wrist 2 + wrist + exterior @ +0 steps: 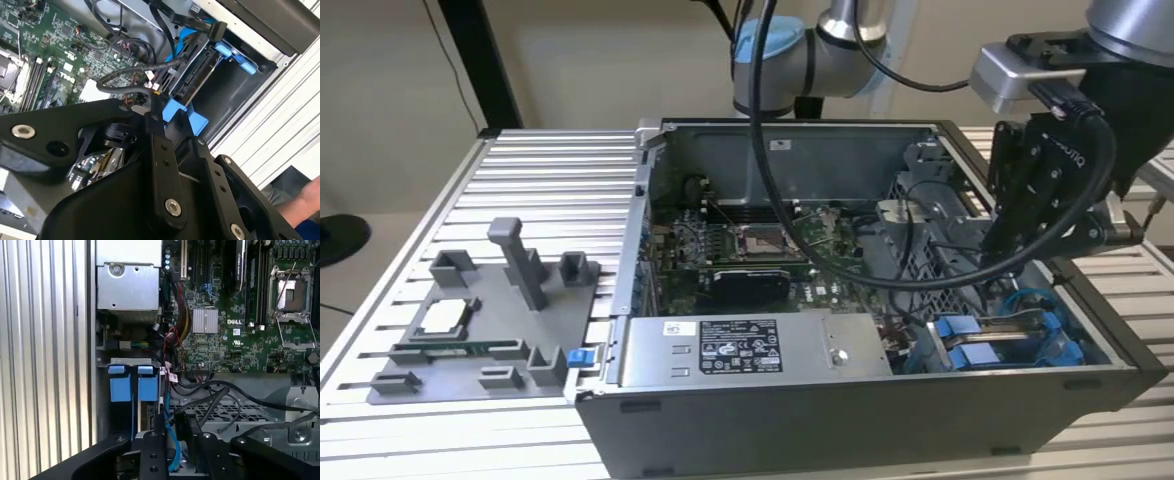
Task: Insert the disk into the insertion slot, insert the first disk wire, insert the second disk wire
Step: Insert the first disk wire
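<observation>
My black gripper [1001, 258] hangs inside the open computer case, over the corner on the exterior view's right. Below it is the insertion slot [987, 350], grey metal with blue fittings [120, 387]. In the second wrist view the disk [197, 75] sits edge-on in that bay, dark, in its blue carrier [235, 54]. A blue wire with a black plug [212, 30] lies loose by the disk's end. A thin black wire [120, 75] with a small plug ends right at the gripper [167, 112]. A blue wire [170, 450] runs under the gripper [175, 422].
The grey labelled power-supply box [720, 350] fills the case's near side and the green motherboard [747, 245] lies behind it. A grey fixture tray [480, 320] rests on the slatted table at the exterior view's left. A person's hand [307, 195] shows beside the case.
</observation>
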### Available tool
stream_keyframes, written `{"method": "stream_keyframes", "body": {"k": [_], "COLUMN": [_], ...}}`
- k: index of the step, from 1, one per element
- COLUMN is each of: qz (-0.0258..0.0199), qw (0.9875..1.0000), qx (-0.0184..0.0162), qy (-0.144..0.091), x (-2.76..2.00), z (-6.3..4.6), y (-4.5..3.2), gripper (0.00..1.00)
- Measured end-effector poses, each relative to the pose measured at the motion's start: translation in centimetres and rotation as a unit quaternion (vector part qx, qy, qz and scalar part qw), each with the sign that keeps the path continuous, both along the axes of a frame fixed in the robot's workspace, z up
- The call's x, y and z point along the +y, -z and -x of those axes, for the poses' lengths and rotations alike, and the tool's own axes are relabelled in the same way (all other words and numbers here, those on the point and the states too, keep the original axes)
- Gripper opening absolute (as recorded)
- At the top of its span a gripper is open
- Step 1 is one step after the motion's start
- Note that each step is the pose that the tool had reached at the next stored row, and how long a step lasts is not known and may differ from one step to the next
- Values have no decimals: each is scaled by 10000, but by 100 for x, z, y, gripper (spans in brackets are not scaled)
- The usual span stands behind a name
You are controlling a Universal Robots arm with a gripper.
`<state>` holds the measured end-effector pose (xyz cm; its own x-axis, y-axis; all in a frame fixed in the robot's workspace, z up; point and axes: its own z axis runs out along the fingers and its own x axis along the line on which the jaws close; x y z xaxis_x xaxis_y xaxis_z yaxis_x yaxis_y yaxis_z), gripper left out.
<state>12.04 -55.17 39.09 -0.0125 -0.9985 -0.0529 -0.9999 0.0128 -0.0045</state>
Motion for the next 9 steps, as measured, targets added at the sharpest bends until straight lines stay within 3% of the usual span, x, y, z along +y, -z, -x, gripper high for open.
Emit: {"method": "stream_keyframes", "body": {"k": [1, 2, 9], "qz": [1, -1, 0], "qw": [10000, 10000, 9999], "qx": [-15, -26, -99], "qy": [-6, -12, -25], "x": [5, 6, 6], "z": [0, -1, 42], "y": [4, 10, 51], "gripper": [0, 100, 100]}}
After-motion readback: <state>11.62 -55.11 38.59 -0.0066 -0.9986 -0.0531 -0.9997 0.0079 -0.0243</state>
